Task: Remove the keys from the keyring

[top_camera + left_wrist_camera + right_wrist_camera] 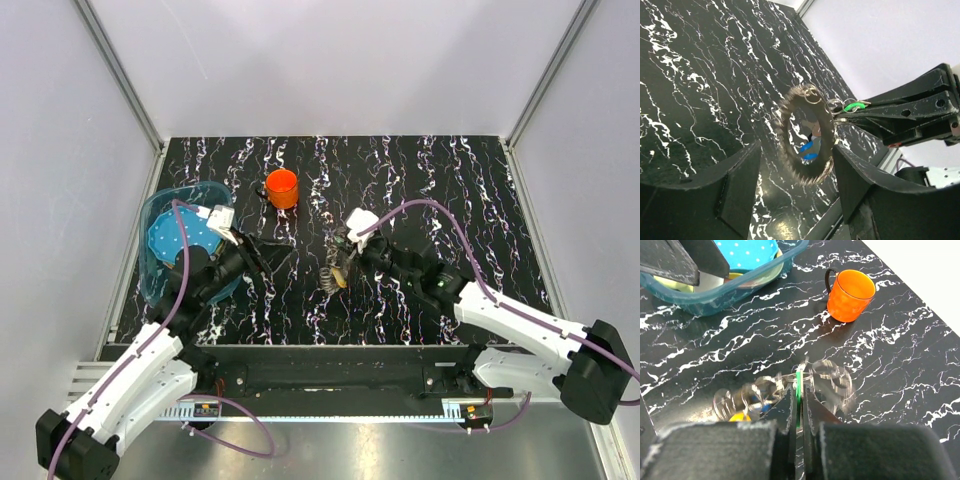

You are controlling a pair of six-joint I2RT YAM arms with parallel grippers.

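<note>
My right gripper (pixel 799 391) is shut on the green key (pixel 799 379), held edge-on between its fingers. Small split rings link that key to the toothed grey-brown keyring (pixel 790 117), which stands upright beside the right gripper's tips (pixel 345 250). The keyring (pixel 333 277) hangs clear of the table. A blue key (pixel 809 149) shows through its hollow centre, and a yellow key (pixel 740 416) lies blurred low on the left. My left gripper (pixel 797 150) is open and empty, pointing at the keyring from the left and short of it (pixel 282 252).
An orange cup (pixel 282 187) stands at the back centre of the black marbled table. A blue-green see-through tub (pixel 160 205) holding a blue dotted thing sits at the left edge, partly under my left arm. Grey walls close in the table.
</note>
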